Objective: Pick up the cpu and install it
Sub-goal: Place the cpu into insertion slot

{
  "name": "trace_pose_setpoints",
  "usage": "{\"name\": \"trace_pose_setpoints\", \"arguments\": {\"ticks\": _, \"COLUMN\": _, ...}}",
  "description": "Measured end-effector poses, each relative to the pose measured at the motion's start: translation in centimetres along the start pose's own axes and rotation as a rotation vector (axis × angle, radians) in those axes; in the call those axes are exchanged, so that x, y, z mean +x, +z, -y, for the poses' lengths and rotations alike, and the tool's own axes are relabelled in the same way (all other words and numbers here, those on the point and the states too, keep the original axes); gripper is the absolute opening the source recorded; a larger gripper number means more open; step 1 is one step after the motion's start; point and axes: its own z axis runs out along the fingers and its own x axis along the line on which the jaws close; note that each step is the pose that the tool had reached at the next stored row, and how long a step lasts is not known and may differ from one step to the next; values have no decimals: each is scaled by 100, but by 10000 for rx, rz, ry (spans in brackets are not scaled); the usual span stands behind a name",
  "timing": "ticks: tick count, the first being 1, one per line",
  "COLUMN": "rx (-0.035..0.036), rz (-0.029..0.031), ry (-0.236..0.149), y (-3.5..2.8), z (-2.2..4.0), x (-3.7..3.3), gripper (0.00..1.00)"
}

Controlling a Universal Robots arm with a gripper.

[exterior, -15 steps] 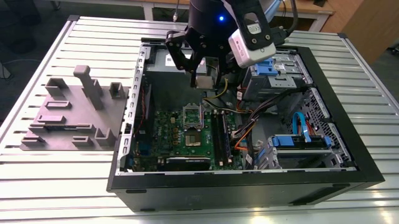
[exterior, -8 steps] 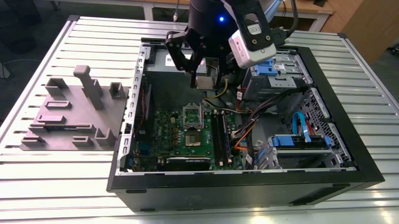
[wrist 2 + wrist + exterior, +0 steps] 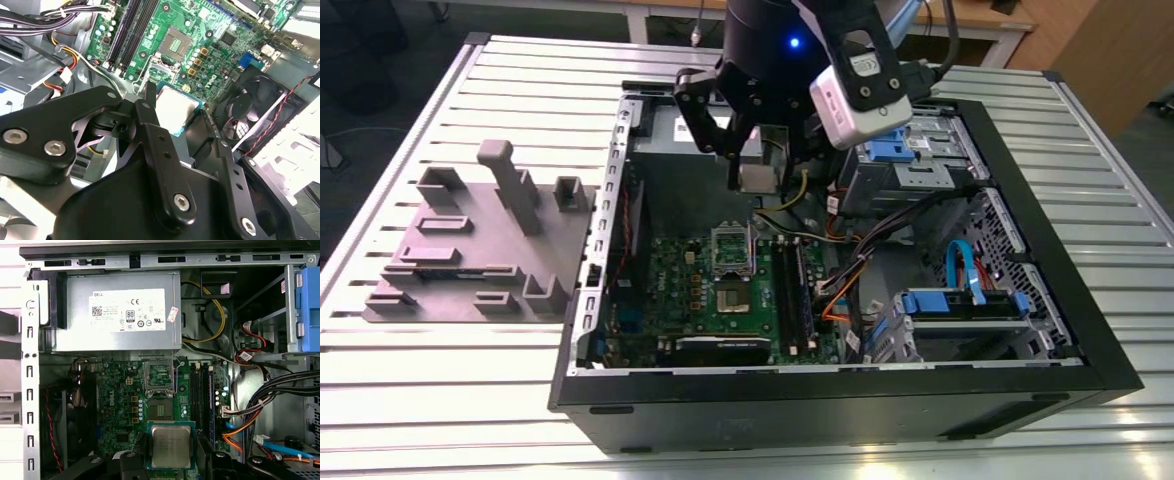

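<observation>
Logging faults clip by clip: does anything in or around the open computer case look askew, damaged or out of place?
Nothing stands out. The cpu sits square in the pincer above the motherboard, the socket lies open and empty, and the cables run off to one side.

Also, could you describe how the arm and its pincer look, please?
The pincer is matt black, built from flat jointed bars with silver screws at the pivots. The wrist above it is a black cylinder with a small blue light. A pale grey camera box sits on its side, with a black cable leaving it.
</observation>
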Motion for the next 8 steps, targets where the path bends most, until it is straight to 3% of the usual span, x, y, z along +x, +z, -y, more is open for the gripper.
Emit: {"name": "trace_pose_setpoints", "arguments": {"ticks": 8, "rx": 0, "rz": 0, "ry": -1, "y": 0, "z": 20, "x": -1, "gripper": 47}}
